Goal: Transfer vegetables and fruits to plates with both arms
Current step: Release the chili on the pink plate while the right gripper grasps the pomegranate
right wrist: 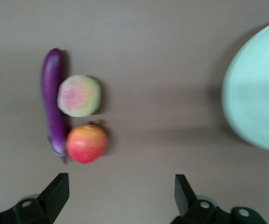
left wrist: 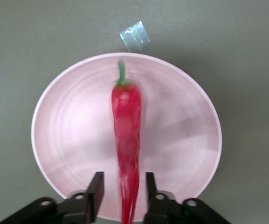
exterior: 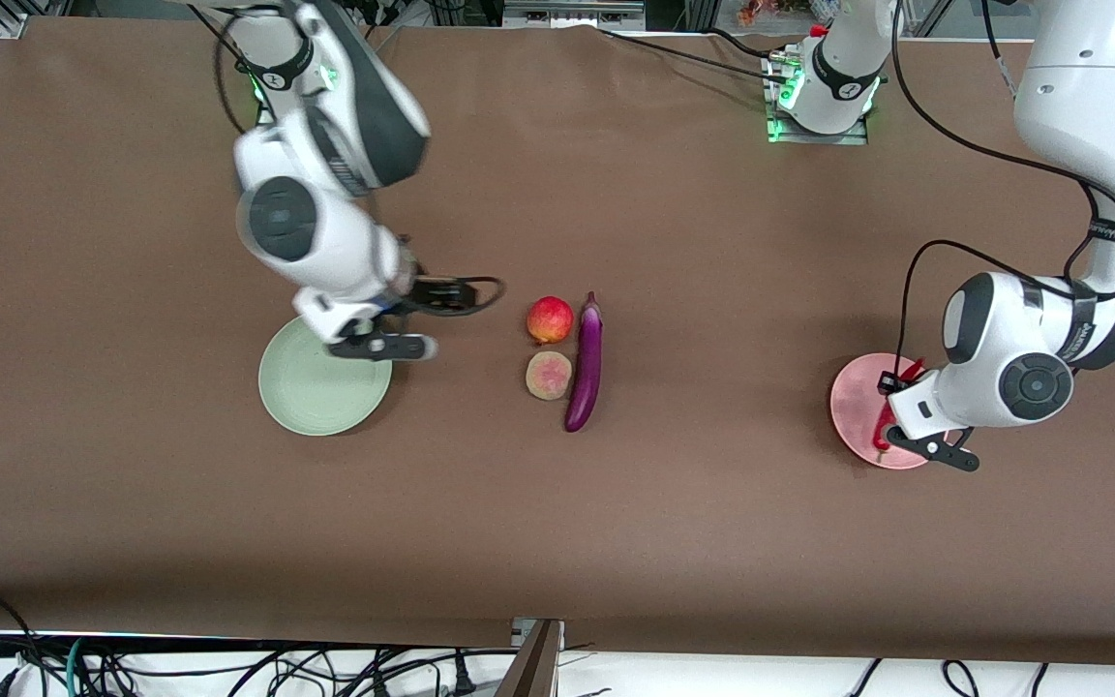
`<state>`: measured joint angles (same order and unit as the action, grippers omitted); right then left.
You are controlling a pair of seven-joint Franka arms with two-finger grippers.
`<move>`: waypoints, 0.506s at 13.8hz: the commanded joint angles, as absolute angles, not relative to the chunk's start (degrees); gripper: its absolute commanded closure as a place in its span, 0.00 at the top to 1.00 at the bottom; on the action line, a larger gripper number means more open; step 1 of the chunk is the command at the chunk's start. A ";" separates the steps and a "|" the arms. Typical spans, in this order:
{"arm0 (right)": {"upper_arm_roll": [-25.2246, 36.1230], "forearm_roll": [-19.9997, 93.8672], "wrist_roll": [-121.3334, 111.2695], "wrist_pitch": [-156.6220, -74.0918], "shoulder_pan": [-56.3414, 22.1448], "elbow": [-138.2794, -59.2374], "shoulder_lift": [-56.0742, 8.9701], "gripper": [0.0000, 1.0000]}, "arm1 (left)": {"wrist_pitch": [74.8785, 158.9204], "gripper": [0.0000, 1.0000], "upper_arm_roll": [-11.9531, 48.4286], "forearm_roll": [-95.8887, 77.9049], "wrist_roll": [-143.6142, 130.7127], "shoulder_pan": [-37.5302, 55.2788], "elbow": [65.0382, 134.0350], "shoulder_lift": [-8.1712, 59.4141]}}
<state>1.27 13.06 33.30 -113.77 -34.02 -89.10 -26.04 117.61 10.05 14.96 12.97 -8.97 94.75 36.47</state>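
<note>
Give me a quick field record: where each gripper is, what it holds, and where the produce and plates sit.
left gripper: over the pink plate, fingers either side of the red chili, gaps showing
right gripper: open, empty, over the table by the green plate
eggplant: on the table mid-way between plates
red apple: beside the eggplant, toward the right arm's end
tan fruit: beside the eggplant, nearer the front camera than the apple
green plate: holds nothing

The left arm hides part of the pink plate [exterior: 858, 397].
</note>
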 commanded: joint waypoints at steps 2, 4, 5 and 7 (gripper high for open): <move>2.11 11.88 41.74 -123.55 -41.47 -86.75 -34.96 1.00 | 117.34 1.00 10.98 16.44 13.62 -9.40 94.84 35.42; 2.11 8.54 41.75 -124.28 -42.80 -86.22 -37.26 1.00 | 116.64 1.00 11.86 16.09 12.84 -8.97 94.31 34.37; 2.11 8.44 41.75 -124.19 -43.24 -85.44 -38.14 1.00 | 115.50 1.00 12.74 15.74 12.31 -8.53 94.13 33.84; 2.11 6.69 41.84 -124.28 -44.38 -85.43 -39.28 1.00 | 114.70 1.00 15.45 15.56 10.64 -8.35 93.87 33.49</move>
